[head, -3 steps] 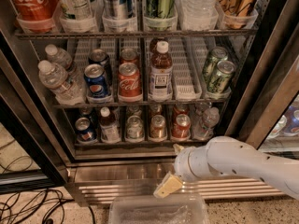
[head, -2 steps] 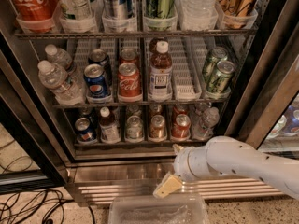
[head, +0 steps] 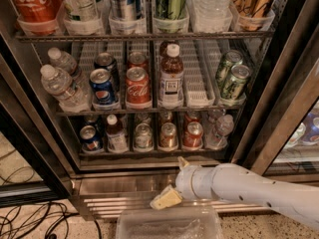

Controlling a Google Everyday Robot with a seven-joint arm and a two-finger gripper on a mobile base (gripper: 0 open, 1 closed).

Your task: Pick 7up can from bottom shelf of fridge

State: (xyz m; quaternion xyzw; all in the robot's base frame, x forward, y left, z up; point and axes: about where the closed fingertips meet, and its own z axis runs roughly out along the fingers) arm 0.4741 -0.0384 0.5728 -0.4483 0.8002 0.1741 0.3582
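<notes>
Steel fridge: I see a stainless drinks cooler with wire racks full of cans and bottles, and a ribbed base below.
Bottom shelf: the dim lowest wire rack, split into narrow lanes.
Shelf row, left to right: blue Pepsi can, dark white-capped bottle, 7up can, orange can, red can, clear water bottle.
7up can: small pale green-and-silver aluminium can, upright at the front of its lane.
Gripper: on my white arm reaching in from the right, low before the fridge base, below the shelf and apart from the can, above a clear plastic bin.
Gripper state: tan fingertips spread apart, holding nothing.
</notes>
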